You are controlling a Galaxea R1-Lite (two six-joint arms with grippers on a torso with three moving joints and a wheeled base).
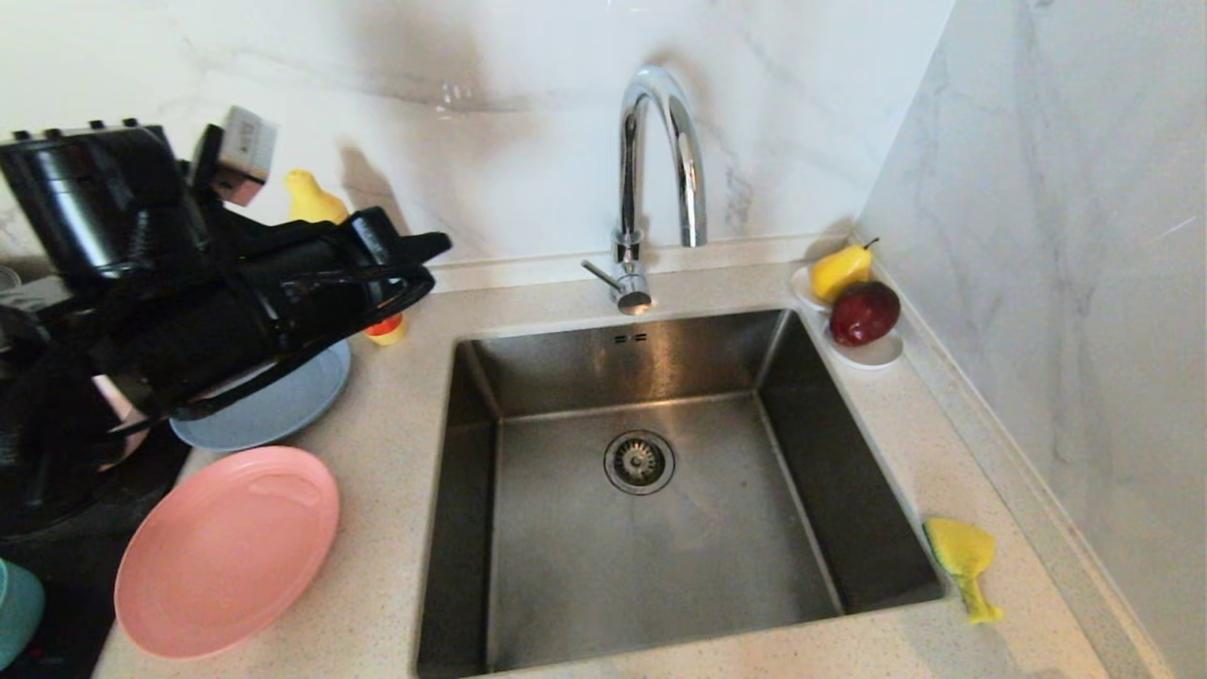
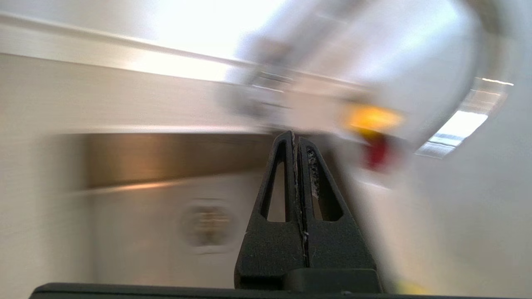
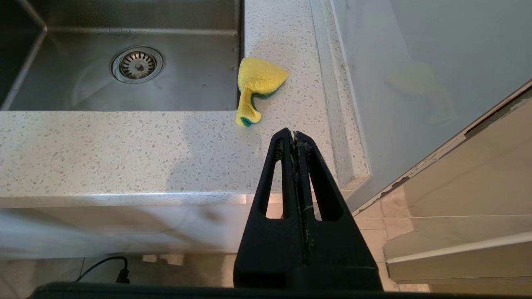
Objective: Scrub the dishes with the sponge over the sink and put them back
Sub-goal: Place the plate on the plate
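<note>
Countertop (image 1: 396, 453) of pale speckled stone, wrapped around a square brushed-steel sink (image 1: 651, 566) with a round drain strainer (image 1: 639, 462) at its middle. Behind the basin, a chrome gooseneck faucet (image 1: 660, 160) with a side lever, against a glossy marble-look backsplash.

At the far right corner of the sink, a small white fruit dish (image 1: 872, 351) holding a yellow pear (image 1: 841, 271) and a dark red apple (image 1: 864, 312), the two fruits touching.

On the counter just right of the basin's near corner, the sponge (image 1: 960, 552): soft yellow with a green scouring layer, crumpled and folded, one end pinched narrow.

Left of the sink, a smooth salmon-pink plate (image 1: 226, 552) lying flat near the counter's front edge; behind it a grey-blue plate (image 1: 283, 405), partly hidden under the black left arm. A teal bowl (image 1: 17, 608) cut off at the edge of the head view. Behind the arm, a yellow bottle (image 1: 313, 200) by the wall, mostly blocked.

Left gripper (image 2: 296, 139) raised above the plates, pointing toward the sink, fingers pressed together, nothing between them. Right gripper (image 3: 293, 137) low off the counter's front edge, below the sponge's corner, fingers likewise closed flat and empty.
</note>
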